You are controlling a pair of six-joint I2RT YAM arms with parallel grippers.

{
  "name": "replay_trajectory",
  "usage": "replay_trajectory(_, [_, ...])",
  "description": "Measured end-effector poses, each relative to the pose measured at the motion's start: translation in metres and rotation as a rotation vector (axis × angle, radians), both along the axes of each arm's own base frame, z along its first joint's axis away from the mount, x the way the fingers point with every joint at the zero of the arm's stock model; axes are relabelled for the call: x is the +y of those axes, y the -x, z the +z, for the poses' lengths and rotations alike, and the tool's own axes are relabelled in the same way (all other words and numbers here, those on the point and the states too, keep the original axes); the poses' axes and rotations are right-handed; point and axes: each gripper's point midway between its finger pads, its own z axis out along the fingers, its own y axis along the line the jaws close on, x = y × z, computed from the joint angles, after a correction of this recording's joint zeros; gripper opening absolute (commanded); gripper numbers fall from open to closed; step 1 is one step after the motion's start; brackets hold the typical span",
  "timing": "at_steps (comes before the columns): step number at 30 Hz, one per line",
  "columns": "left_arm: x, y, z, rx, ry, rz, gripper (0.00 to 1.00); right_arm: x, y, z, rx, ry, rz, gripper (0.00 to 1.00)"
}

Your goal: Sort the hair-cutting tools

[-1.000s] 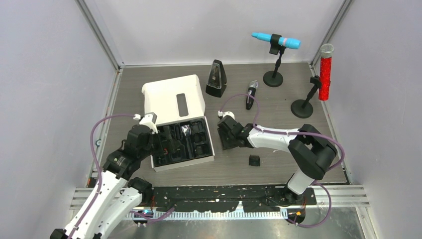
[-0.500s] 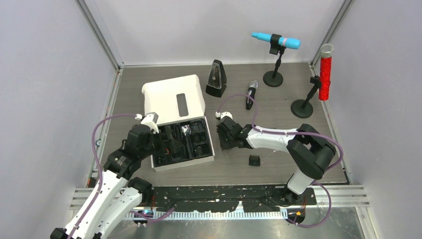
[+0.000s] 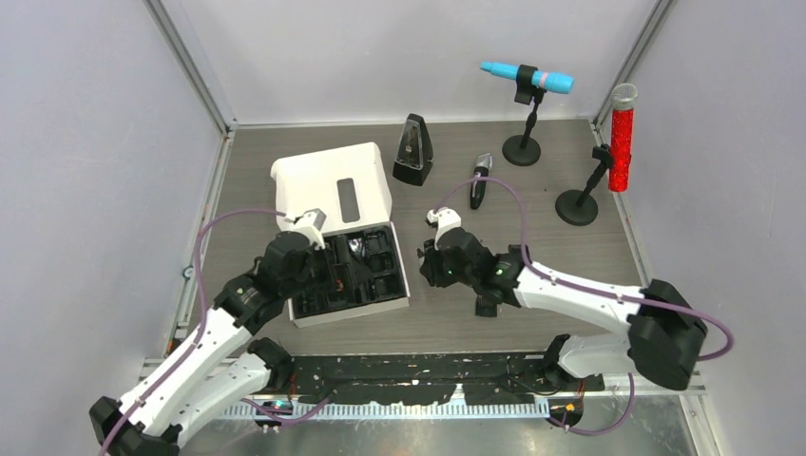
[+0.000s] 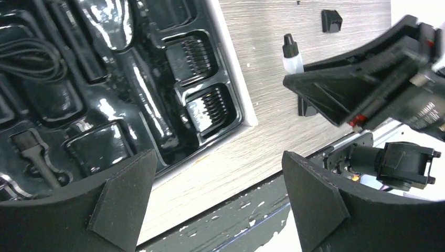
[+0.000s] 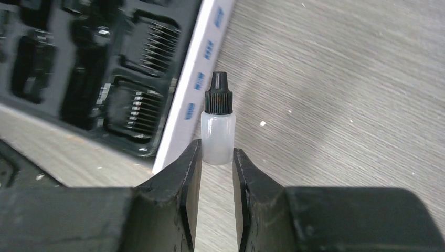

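Two pincers work just beyond a loose comb guard (image 3: pixel 486 306) on the worktop (image 3: pixel 570 249). The left pincer (image 4: pixel 219 155) hangs spread wide over the black tray (image 4: pixel 152 113) of the white box (image 3: pixel 354 313), where more comb guards (image 4: pixel 195 52) and a coiled cable (image 4: pixel 26 52) sit in compartments. The right pincer (image 5: pixel 216 157) clamps a tiny black-capped bottle (image 5: pixel 217 137), upright, just beside the box. Farther back lies the clipper (image 3: pixel 480 179), then a metronome (image 3: pixel 412 152), a red microphone (image 3: pixel 623 138) and a blue microphone (image 3: pixel 527 76).

Bright even light, glare on black tray (image 4: pixel 139 84)
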Motion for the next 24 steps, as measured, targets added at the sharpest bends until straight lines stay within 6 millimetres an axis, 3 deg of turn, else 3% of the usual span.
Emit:
replay_trajectory(4, [-0.023, -0.006, 0.010, -0.010, 0.030, -0.028, 0.90, 0.010, 0.012, 0.031, -0.081, -0.115, 0.065, 0.23])
replay_trajectory(8, [-0.043, -0.012, 0.024, -0.032, 0.074, -0.034, 0.87, 0.019, 0.025, 0.048, -0.125, -0.214, 0.129, 0.23])
replay_trajectory(16, [-0.071, -0.020, 0.037, -0.059, 0.149, 0.006, 0.66, 0.035, 0.042, 0.063, -0.152, -0.337, 0.234, 0.22])
replay_trajectory(24, [-0.086, -0.027, 0.033, -0.037, 0.178, 0.030, 0.55, 0.046, 0.050, 0.077, -0.171, -0.403, 0.290, 0.23])
